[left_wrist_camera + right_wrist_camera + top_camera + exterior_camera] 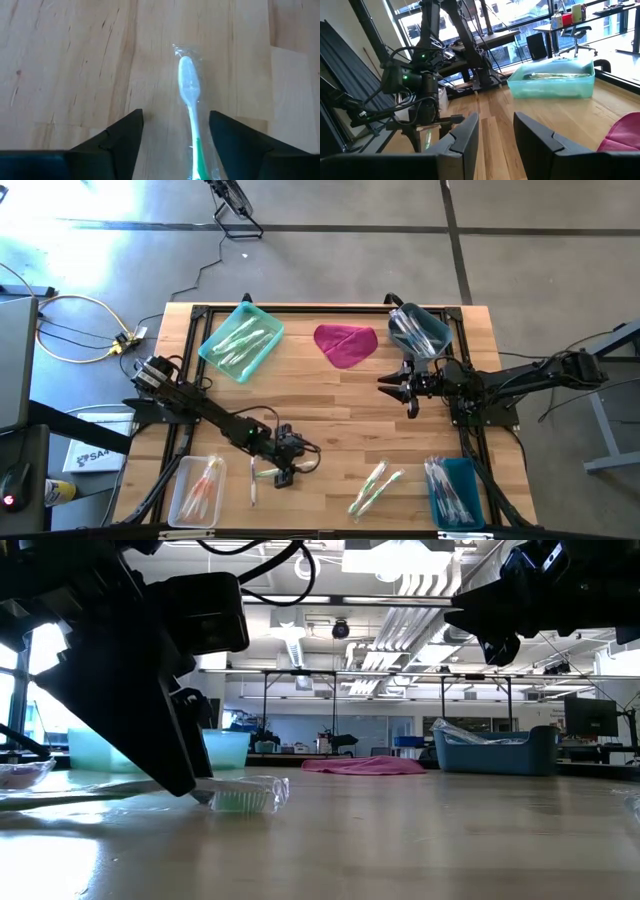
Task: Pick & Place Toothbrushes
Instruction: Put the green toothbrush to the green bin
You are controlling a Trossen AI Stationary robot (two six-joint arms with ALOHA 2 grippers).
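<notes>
A slim green-handled toothbrush (pixel 191 107) in crinkly clear wrap is being straddled by the left gripper (pixel 283 467), jaws apart, at 7 o'clock on the wooden table (pixel 330 430). The right gripper (pixel 400 385) is being held at 2 o'clock, jaws parted on nothing.

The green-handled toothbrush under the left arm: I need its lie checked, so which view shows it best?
The left wrist view: the green-handled toothbrush lies wrapped between the open jaws. The high view shows it small; the low view shows its wrapped head and part of its handle; the right wrist view barely shows it.

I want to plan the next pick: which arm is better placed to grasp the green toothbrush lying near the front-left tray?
The left. The left gripper is open astride the green toothbrush; the right gripper hovers far across the table.
</notes>
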